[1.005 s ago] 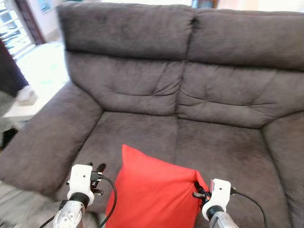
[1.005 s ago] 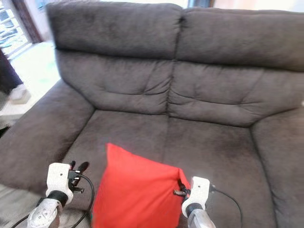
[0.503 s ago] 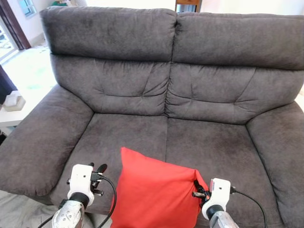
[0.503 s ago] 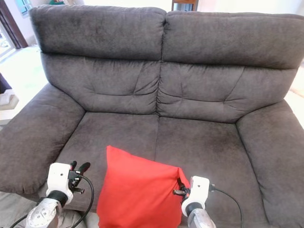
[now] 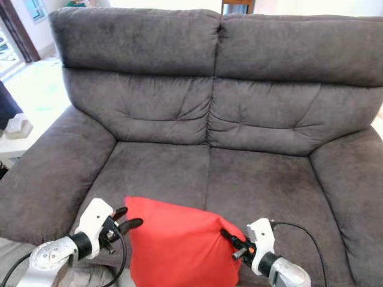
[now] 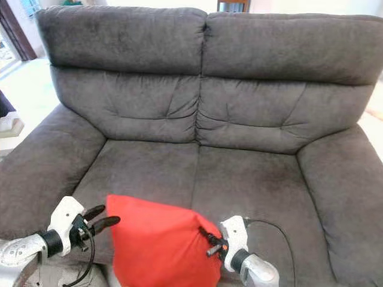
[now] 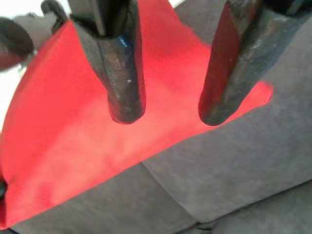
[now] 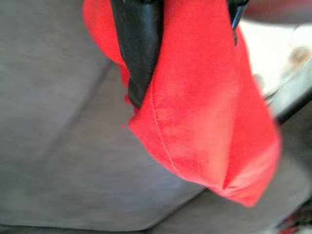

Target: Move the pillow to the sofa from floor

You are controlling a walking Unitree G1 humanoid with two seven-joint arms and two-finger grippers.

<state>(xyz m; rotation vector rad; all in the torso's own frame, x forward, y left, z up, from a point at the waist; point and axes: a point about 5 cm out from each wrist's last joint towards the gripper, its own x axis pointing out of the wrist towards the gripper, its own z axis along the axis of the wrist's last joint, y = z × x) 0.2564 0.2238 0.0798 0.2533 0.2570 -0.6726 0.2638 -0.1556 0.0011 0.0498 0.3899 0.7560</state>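
Note:
The red pillow [image 5: 179, 248] hangs over the front edge of the dark grey sofa's seat [image 5: 209, 170], held up at its right corner. My right gripper [image 5: 230, 239] is shut on that corner; red fabric [image 8: 195, 97] is pinched between its black fingers [image 8: 139, 48]. My left gripper [image 5: 127, 219] is open at the pillow's upper left corner. In the left wrist view its fingers [image 7: 119, 73] stand apart with nothing between them, and the pillow [image 7: 73, 136] lies just beyond.
The sofa has two wide padded armrests, left [image 5: 48, 179] and right [image 5: 353, 191], and a tall back [image 5: 215, 48]. A white side table with a small box [image 5: 17, 127] stands to the left. A wooden chair top [image 5: 236, 6] shows behind the sofa.
The pillow has dropped lower and shifted left, its peaked top now flatter. My left gripper has swung from upright to point at the pillow's corner. The right gripper moved left and down with the corner.

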